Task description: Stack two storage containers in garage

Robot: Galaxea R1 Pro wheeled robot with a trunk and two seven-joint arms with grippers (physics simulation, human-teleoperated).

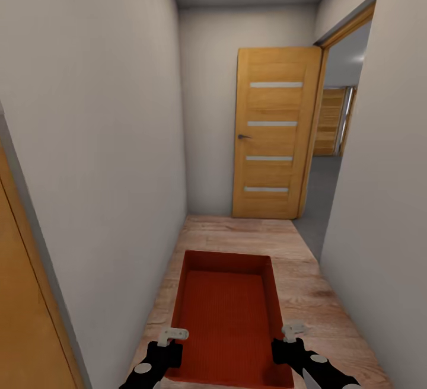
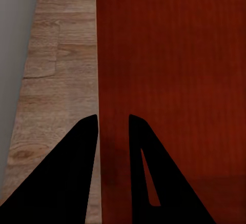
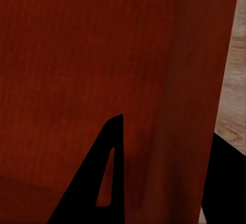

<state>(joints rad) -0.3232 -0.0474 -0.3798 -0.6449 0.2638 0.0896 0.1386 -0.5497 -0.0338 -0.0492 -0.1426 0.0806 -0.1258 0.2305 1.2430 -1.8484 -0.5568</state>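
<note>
We carry an orange-red thin-walled rectangular bin (image 1: 228, 318) w/ left gripper (image 1: 173, 337) & right gripper (image 1: 292, 332) each clamped astride a side wall, apparently; near edge cut off, second bin possibly nested.

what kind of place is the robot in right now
Most likely a narrow hallway inside a house. Plain pale walls close in on both sides, pale wood-plank flooring runs ahead, and a wood-panelled door stands open at the far end beside a doorway to a grey-floored room. The robot carries an orange-red storage container.
</note>
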